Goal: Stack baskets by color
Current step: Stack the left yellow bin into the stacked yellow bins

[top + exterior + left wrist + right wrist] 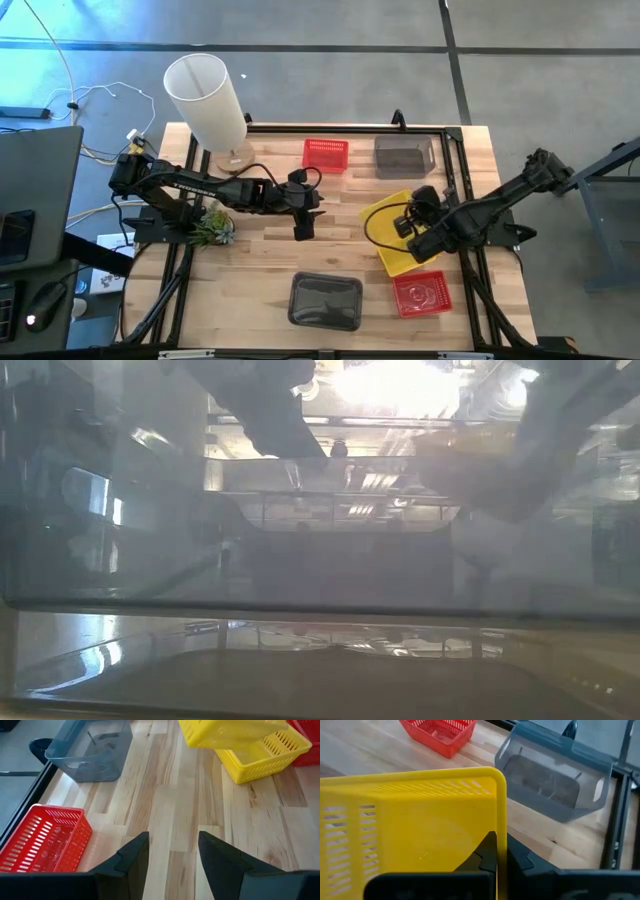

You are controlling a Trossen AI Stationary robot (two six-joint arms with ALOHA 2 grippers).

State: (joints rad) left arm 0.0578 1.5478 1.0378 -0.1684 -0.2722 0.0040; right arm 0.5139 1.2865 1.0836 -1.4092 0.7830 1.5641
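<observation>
Wooden table (270,255), right gripper (501,852) pinching yellow basket (410,825), left gripper (172,852) empty

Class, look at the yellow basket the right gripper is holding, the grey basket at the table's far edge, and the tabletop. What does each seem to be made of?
Yellow basket: looks like moulded plastic, opaque, slotted mesh walls, smooth rim.
Grey basket: probably plastic too, smoky and translucent; the table shows faintly through its walls.
Tabletop: pale wood, apparently joined strips, with visible grain and seams, matte finish.
</observation>
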